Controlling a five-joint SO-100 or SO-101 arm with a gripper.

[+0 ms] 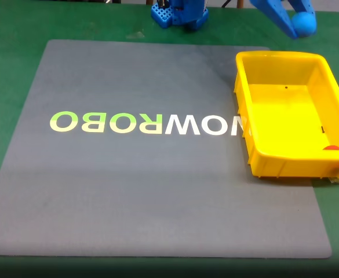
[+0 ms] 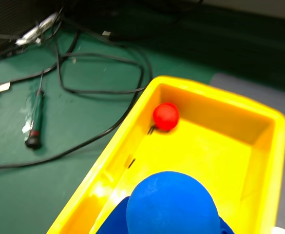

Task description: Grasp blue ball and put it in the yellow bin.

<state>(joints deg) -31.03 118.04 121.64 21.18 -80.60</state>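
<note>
Blue ball (image 1: 304,23) sits clamped between the blue fingers of the gripper (image 1: 299,24), held in the air above the far end of the yellow bin (image 1: 285,57) in the fixed view; the jaws are closed on it, pressing it from both sides. In the wrist view the same ball (image 2: 171,204) bulges up large at the bottom edge with the blue fingers (image 2: 114,222) flanking it low down, and the bin's floor and walls (image 2: 274,146) spread out directly below and beyond the jaws. Writing shows on the grey mat (image 1: 128,191) in the fixed view: large letters, mirrored from this camera, that spell "NOWROBO" when reversed, the "ROBO" part pale green (image 1: 105,123) and the rest white, with the last letter running under the bin's left wall. The wrist view shows a small red ball (image 2: 166,116) plainly, lying in a far corner of the bin ahead of the jaws, whereas the fixed view shows just a red sliver (image 1: 332,147) behind the bin's front rim. Off to the left of the jaws in the wrist view, on the green table cover (image 2: 59,185), lie tangled black cables (image 2: 101,90) and a screwdriver (image 2: 35,122) with a clear greenish handle. The fixed view shows the arm's blue base (image 1: 181,13) at the table's far edge.
</note>
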